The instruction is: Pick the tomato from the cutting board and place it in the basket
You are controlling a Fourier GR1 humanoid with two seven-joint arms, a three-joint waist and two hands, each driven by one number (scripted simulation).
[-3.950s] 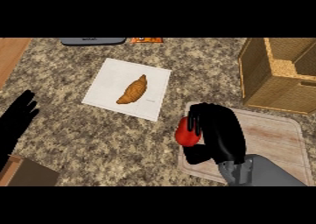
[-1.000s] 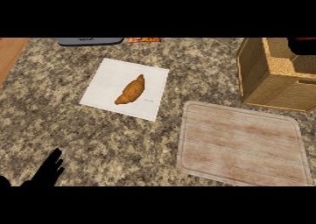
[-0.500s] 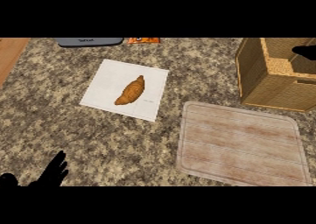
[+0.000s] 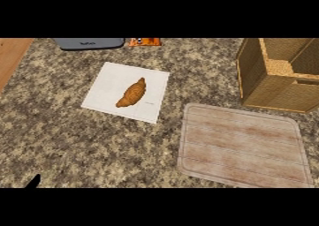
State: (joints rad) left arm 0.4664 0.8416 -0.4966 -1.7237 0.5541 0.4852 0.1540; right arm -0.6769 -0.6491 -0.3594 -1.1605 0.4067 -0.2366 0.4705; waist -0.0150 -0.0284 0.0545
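Head view shows only a dark tip of the left hand (image 4: 34, 181) low at the table's (image 4: 77, 145) edge, its fingers' state untellable, right hand unseen, the cutting board (image 4: 243, 145) far right of it bare, and the tomato nowhere visible, perhaps hidden in the basket (image 4: 279, 75), so check before withdrawing.

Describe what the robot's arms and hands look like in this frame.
Almost nothing of them shows. The only trace is a small black pointed tip of the left hand at the lower left edge, over the speckled counter. It is plain black, with no markings or cables visible. No grey forearm shows, and the right hand is out of view.
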